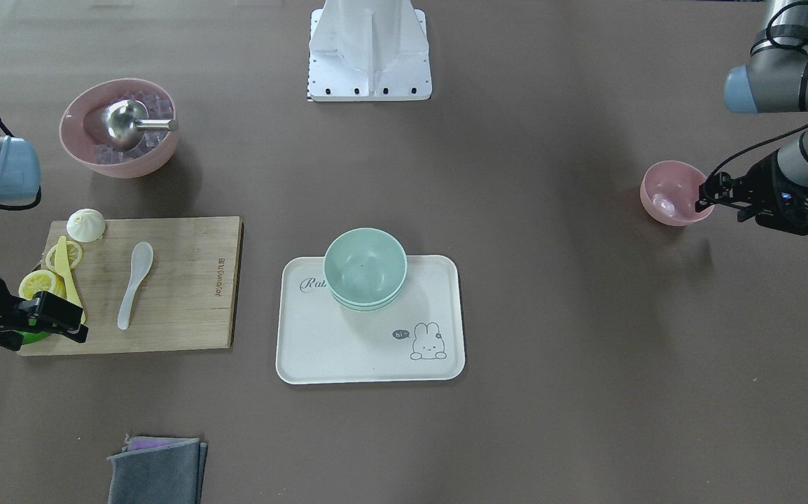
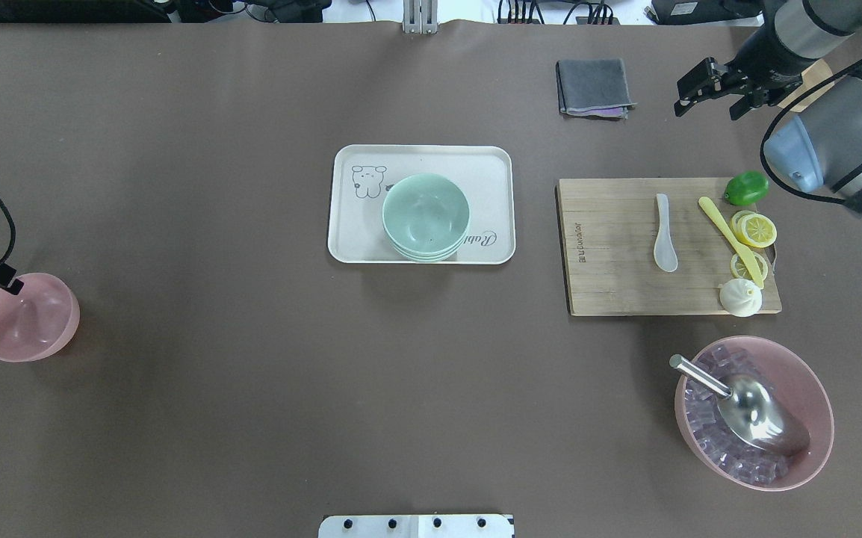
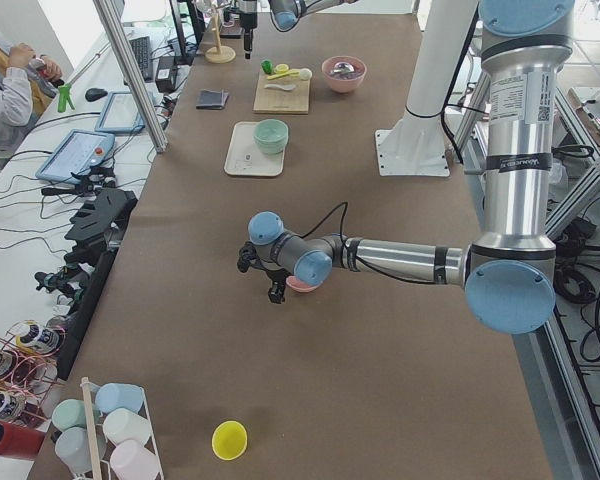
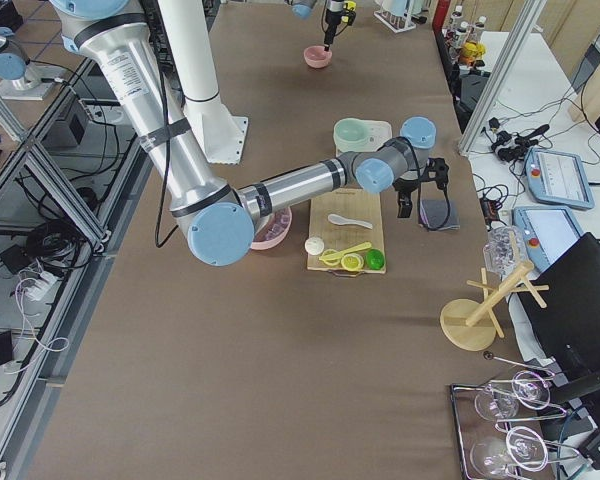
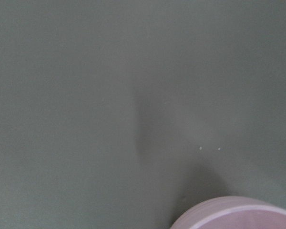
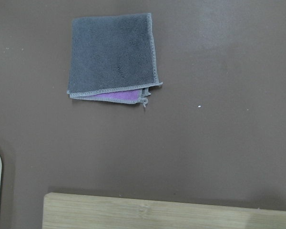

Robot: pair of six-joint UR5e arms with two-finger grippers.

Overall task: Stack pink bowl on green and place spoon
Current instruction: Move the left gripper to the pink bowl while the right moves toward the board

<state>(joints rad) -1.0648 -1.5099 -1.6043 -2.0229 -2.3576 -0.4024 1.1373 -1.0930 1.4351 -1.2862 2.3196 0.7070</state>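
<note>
Step 1, by my read: L pincer [image 1: 706, 194] is sitting right at the rim of the small pink bowl [image 1: 670, 194], tips touching or straddling it, but can't tell whether it's clamping. Next it's needing a firm rim grip, a lift, then a long carry twd table centre, well away from it, to the green bowls [image 1: 365, 267] on the tray [image 1: 376, 353]. R pincer [image 1: 61, 320], jaws spread w/ nothing in them, is hanging near the spoon [image 1: 134, 283] on the board [image 1: 187, 301] beside it.
</note>
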